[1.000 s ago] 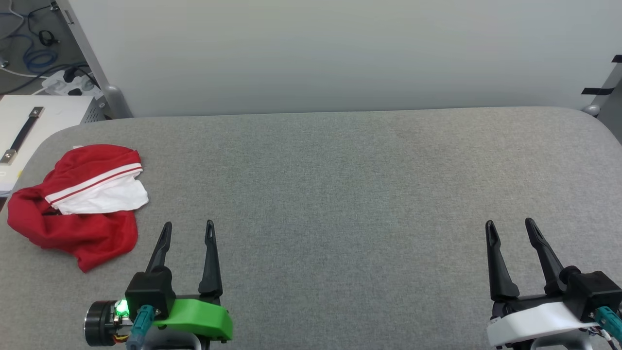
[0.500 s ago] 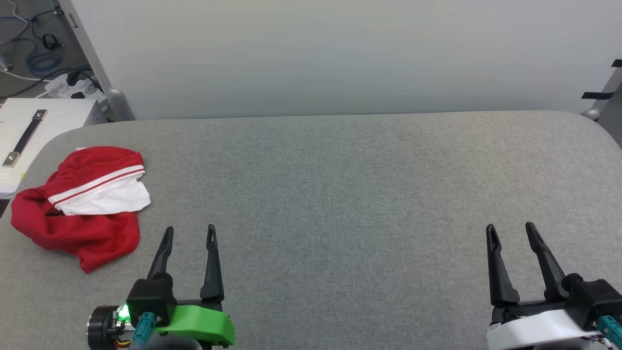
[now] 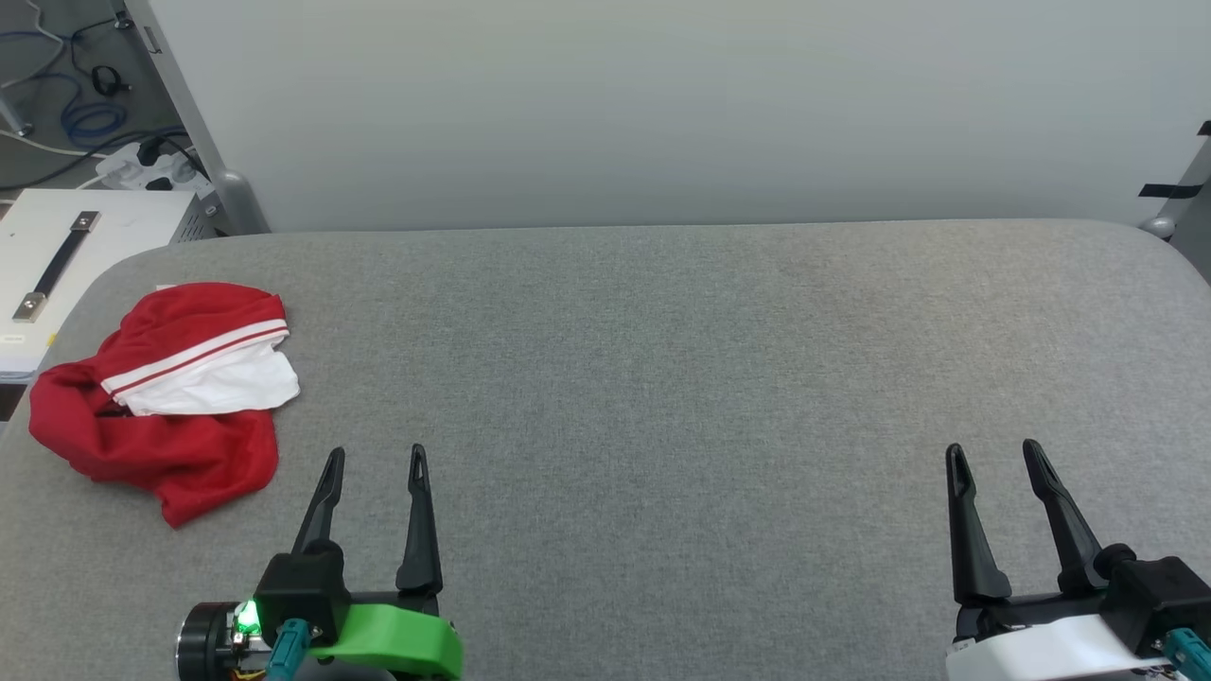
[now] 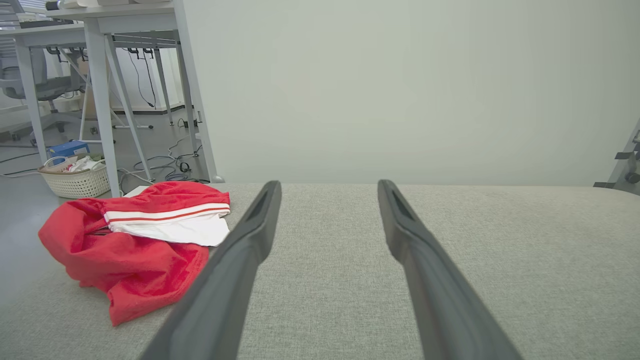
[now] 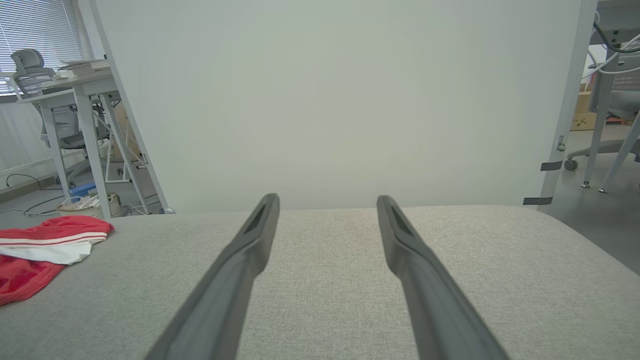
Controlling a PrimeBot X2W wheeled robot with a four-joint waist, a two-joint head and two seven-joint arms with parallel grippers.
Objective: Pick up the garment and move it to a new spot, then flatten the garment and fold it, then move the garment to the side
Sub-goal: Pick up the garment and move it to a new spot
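Observation:
The garment lies crumpled near the left edge of the grey padded table: red fabric with a white sleeve and red-and-white striped trim on top. The left wrist view has the garment at left, and the right wrist view has the garment at its far left. My left gripper is open and empty, just right of and nearer than the garment, apart from it. At the lower right my right gripper is open and empty, far from the garment.
A pale wall panel stands along the table's far edge. A white box with a black strap sits left of the table, with cables on the floor behind it. A wicker basket and desk legs stand on the floor at left.
The whole head picture has shifted slightly, so the camera moved. Both grippers sit a little lower in the picture. The garment lies as before.

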